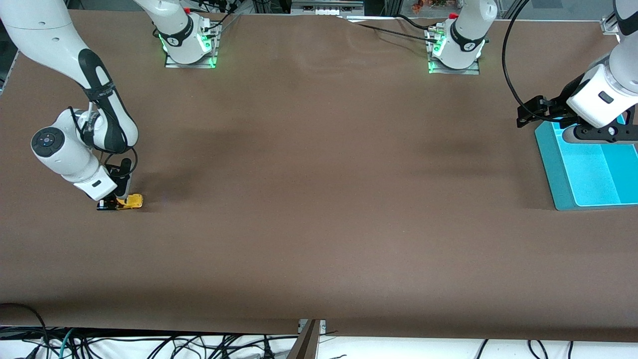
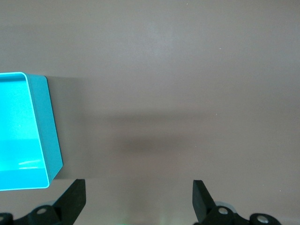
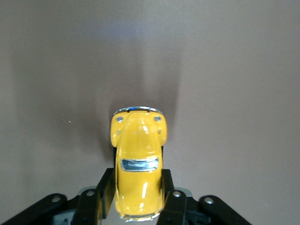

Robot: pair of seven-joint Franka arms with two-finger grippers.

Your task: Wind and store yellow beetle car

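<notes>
The yellow beetle car [image 3: 138,168] sits on the brown worktop [image 1: 319,199] toward the right arm's end. The right gripper [image 1: 115,203] is down at the worktop with a finger at each flank of the car's rear half, grasping it. The left gripper [image 1: 529,112] hangs with fingers [image 2: 70,202] spread wide and holding nothing, over the edge of the turquoise bin [image 1: 551,164] at the left arm's end; that arm waits.

Yellow beetle car [image 3: 139,164]: rear end just inside right wrist view's edge; wheels hidden under body. Teal bin [image 1: 583,174] runs off frame (left arm's end), part covered by left gripper [image 2: 138,197].
</notes>
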